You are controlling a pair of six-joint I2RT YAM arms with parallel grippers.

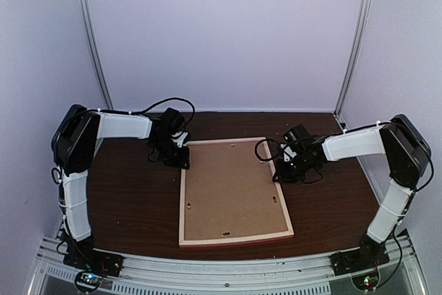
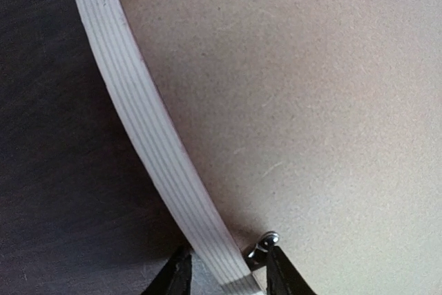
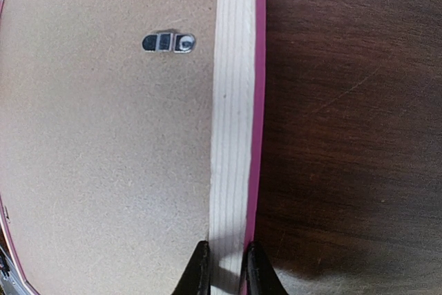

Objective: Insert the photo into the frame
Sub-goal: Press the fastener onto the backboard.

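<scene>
The frame (image 1: 182,202) lies face down on the dark table, pale wood sides up and a pink edge showing, with a brown backing board (image 1: 231,188) in it. The photo is hidden. My left gripper (image 1: 181,157) is at the frame's far left corner. In the left wrist view it (image 2: 226,276) is open and straddles the left rail (image 2: 148,129), with a metal tab (image 2: 268,240) beside its right finger. My right gripper (image 1: 280,170) is at the right rail. In the right wrist view it (image 3: 226,269) is shut on that rail (image 3: 231,136).
The backing board (image 3: 103,136) carries a metal turn-button (image 3: 169,43) near the right rail and small fittings along its edges. The dark wood table (image 1: 131,198) ends at a metal rail in front. Pale walls and two upright poles enclose the back.
</scene>
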